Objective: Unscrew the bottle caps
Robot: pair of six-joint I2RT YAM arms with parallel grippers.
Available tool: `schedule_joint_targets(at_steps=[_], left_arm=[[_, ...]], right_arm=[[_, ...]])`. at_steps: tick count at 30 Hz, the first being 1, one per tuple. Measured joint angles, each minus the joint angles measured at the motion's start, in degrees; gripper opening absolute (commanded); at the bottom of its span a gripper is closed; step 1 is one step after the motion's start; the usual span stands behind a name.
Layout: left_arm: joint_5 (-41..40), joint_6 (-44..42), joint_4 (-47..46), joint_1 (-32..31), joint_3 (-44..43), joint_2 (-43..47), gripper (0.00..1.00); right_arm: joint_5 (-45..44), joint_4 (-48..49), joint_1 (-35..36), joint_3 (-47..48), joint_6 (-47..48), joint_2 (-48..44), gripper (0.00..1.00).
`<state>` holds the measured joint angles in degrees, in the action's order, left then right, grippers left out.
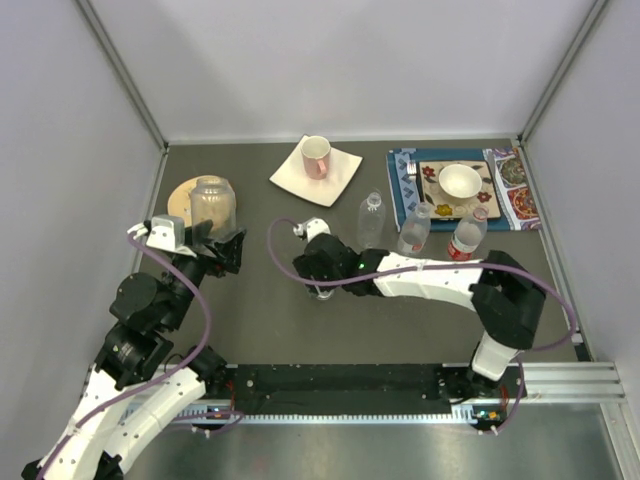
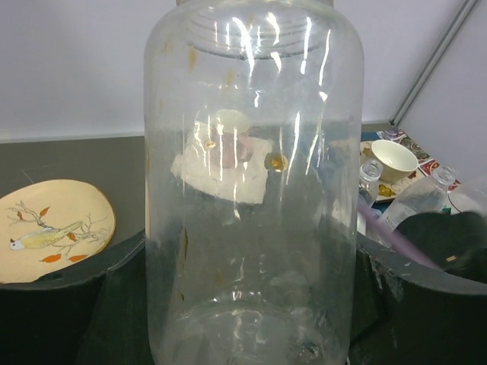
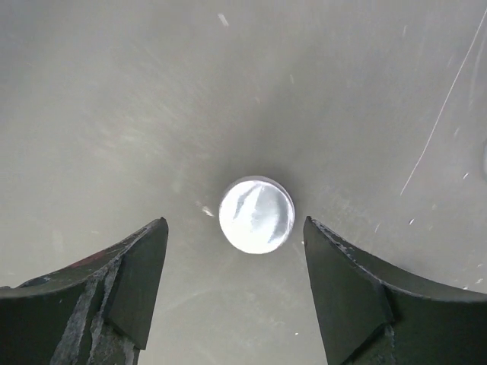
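My left gripper is shut on the squat clear bottle, one dark finger on each side of its lower body. In the top view this bottle stands upright over the left side of the table, and its threaded neck shows no cap. My right gripper points down at the table, open. A greyish-clear cap lies flat on the table between and just beyond its fingertips, touching neither. Three slim bottles stand to the right; the rightmost carries a red label.
A round bird-painted plate lies beside the squat bottle. A pink-lined mug stands on a white square plate at the back. A white bowl sits on a patterned plate and placemat at the back right.
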<state>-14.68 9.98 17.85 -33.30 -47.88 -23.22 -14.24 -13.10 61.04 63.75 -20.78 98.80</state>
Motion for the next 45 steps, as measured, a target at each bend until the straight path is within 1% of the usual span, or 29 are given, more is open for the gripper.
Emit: schedule_joint_targets(at_steps=[2,5,7,9,13,15,17,20,25,27,29,32,37,45], left_arm=[[0.00,0.02,0.20,0.00,0.00,0.00,0.58],[-0.04,0.17,0.35,0.00,0.00,-0.02,0.58],[-0.24,0.35,0.35,0.00,0.00,-0.02,0.58],[-0.28,0.55,0.33,0.00,0.00,-0.13,0.58],[0.37,1.49,-0.04,0.00,0.00,-1.64,0.58],[1.86,2.14,-0.83,0.00,0.04,-3.28,0.57],[6.34,2.43,-2.91,0.07,0.44,-5.62,0.57],[17.66,2.84,-6.69,0.15,1.20,-9.81,0.57],[37.68,5.42,-14.32,0.15,1.29,-17.18,0.56],[43.95,6.49,-16.68,0.15,1.29,-19.82,0.56],[49.16,7.26,-18.29,0.15,1.27,-21.88,0.56],[54.60,8.55,-20.17,0.15,1.27,-23.23,0.56],[58.69,9.38,-22.64,0.15,1.03,-23.32,0.56],[58.99,9.57,-22.56,0.22,1.03,-23.12,0.54]], right_arm=[[-1.03,-2.45,1.18,3.17,0.09,-2.34,0.75],[-3.76,-6.82,2.95,11.32,0.42,-6.58,0.75],[-5.16,-8.20,3.76,13.88,0.76,-8.94,0.76],[-7.34,-10.58,4.11,16.33,1.44,-13.46,0.76],[-11.82,-14.38,4.15,19.65,2.78,-23.39,0.80],[-12.02,-14.86,4.15,21.29,3.52,-28.15,0.82],[-10.25,-14.58,4.15,22.67,3.91,-32.09,0.85],[-3.52,-12.07,4.02,23.08,4.00,-36.37,0.89],[8.24,-8.50,2.47,23.37,2.45,-37.77,0.94],[12.52,-7.78,0.63,23.15,1.03,-37.24,0.95],[15.19,-7.06,-0.52,22.25,-0.04,-36.50,0.96],[17.70,-7.04,-0.96,20.96,-1.25,-35.43,0.98],[19.02,-7.87,-1.27,20.61,-2.69,-33.31,0.99],[17.25,-7.96,-1.57,20.61,-4.39,-32.92,0.99]])
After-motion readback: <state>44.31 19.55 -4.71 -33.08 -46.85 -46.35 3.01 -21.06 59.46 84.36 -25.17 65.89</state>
